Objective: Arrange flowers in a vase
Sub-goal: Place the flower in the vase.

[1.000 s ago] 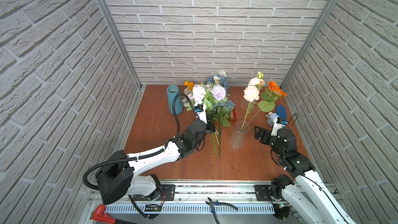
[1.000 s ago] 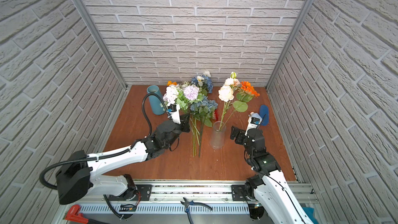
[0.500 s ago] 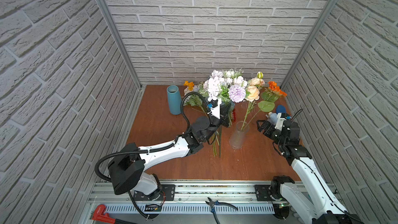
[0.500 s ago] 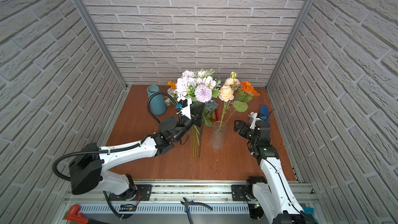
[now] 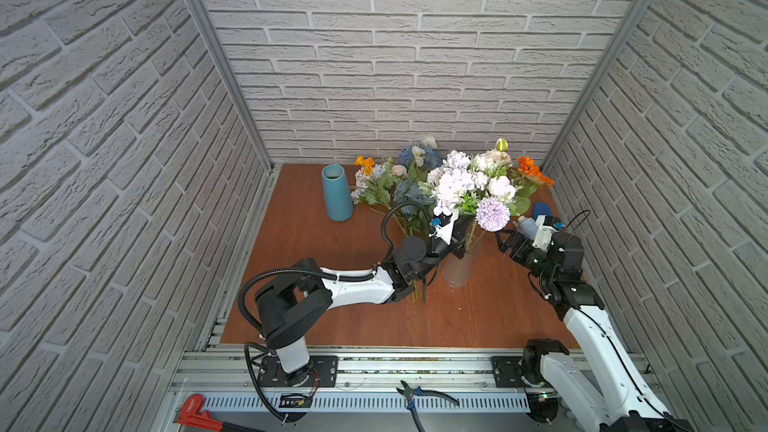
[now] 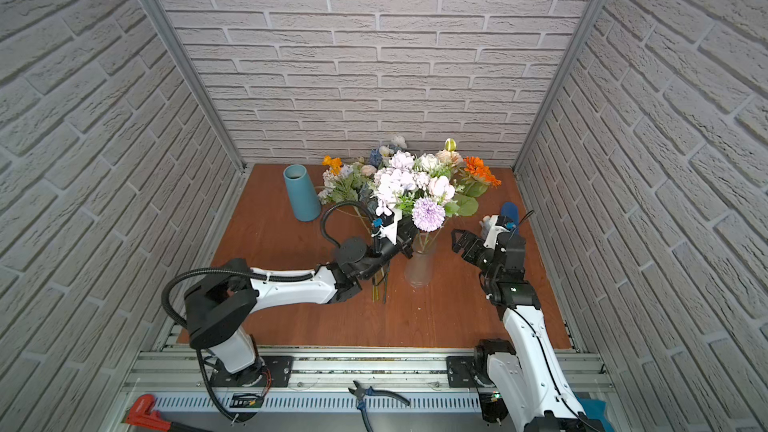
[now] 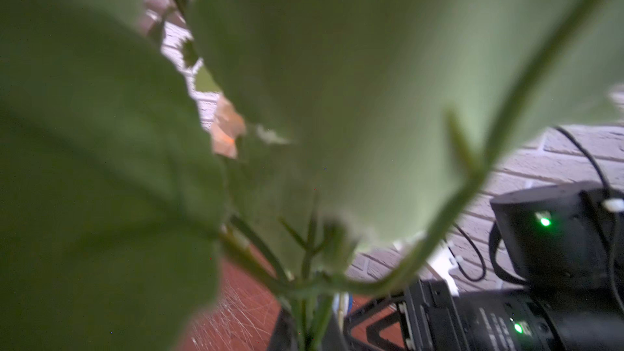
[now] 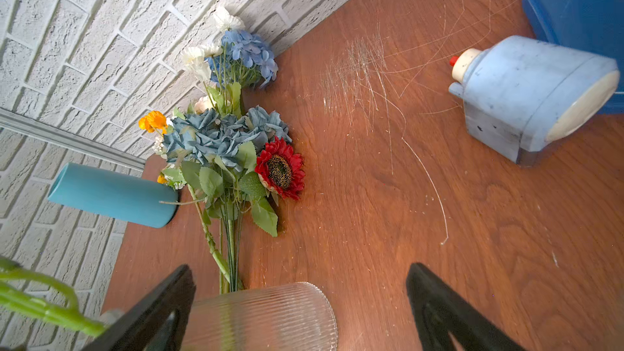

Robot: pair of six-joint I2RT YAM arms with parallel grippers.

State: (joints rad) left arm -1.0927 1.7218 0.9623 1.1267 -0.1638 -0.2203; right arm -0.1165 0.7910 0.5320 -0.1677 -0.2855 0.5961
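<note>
A clear ribbed glass vase (image 5: pixel 458 271) (image 6: pixel 419 263) stands mid-table with orange flowers (image 5: pixel 535 171) and a green bud rising from it. My left gripper (image 5: pixel 454 239) (image 6: pixel 404 238) is shut on the stems (image 7: pixel 310 312) of a lilac-white spray bunch (image 5: pixel 455 184) with a purple pompom, held just above the vase's left rim. Blurred leaves fill the left wrist view. My right gripper (image 5: pixel 505 241) (image 6: pixel 459 241) is open to the right of the vase. In the right wrist view the vase (image 8: pixel 263 315) lies between its fingers (image 8: pixel 162 308), nearer one of them. More flowers (image 5: pixel 399 191) (image 8: pixel 219 140) lie behind.
A teal vase (image 5: pixel 336 193) (image 8: pixel 111 194) stands at the back left beside the flower pile, which includes a red bloom (image 8: pixel 280 170). A pale blue bottle (image 8: pixel 530 96) and a dark blue object (image 5: pixel 541 210) sit by the right wall. Brick walls close three sides.
My left arm has lifted the spray bunch off the pile and carried it right, over the glass vase. The right gripper has shifted slightly toward the back and stays open.
</note>
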